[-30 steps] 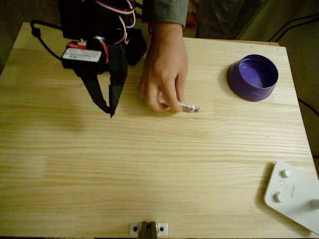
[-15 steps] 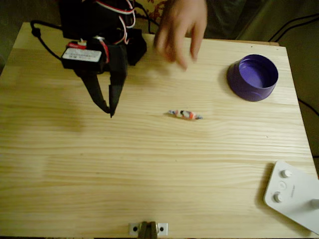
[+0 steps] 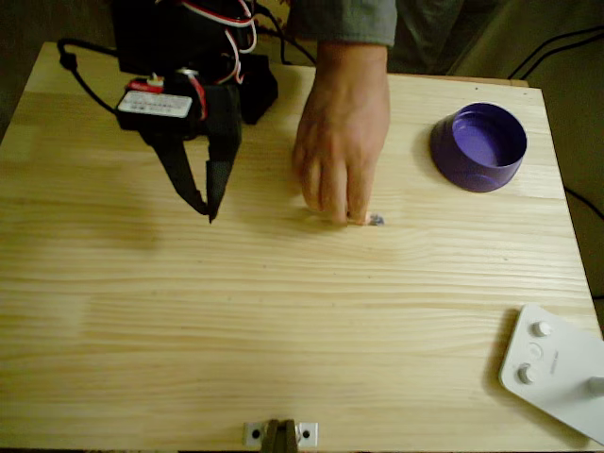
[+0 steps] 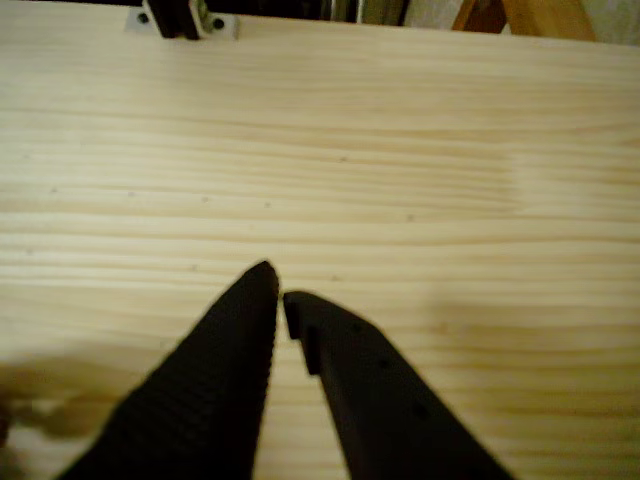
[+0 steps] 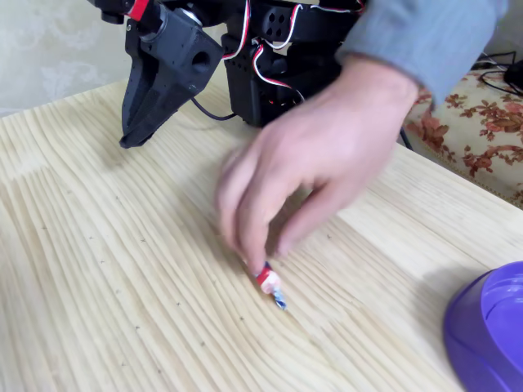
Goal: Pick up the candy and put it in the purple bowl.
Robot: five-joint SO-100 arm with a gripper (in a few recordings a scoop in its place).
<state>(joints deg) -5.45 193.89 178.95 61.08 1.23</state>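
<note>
While a person's hand [image 3: 340,165] reaches down from the top centre of the overhead view, its fingertips [image 3: 351,213] press onto the candy [image 3: 374,220] near the middle of the wooden counter [image 3: 283,330]. Most of the candy is covered by the fingers in that view; one bluish wrapper end shows just right of them. In the fixed view the hand [image 5: 327,155] is blurred, and the candy [image 5: 270,284] lies flat on the counter [image 5: 98,310] directly under the fingertips [image 5: 249,245], with its red-and-white body and a twisted blue end visible.

The pincer [image 3: 209,209] sits in the upper left of the overhead view, well apart from the candy and to the left of the hand. Its two black fingers converge to a point with the tips nearly touching, and nothing is between them. The wrist view confirms this: the pincer [image 4: 280,295] shows both tips pressed almost together over bare wood. In the fixed view the pincer [image 5: 131,140] points down at the counter in the upper left.

The purple bowl [image 3: 478,146] stands upright at the upper right of the overhead view, well apart from the candy, with nothing visible inside it. Part of the bowl [image 5: 490,343] appears at the lower right edge of the fixed view.

A white device with buttons [image 3: 552,368] rests at the lower right corner of the counter.
</note>
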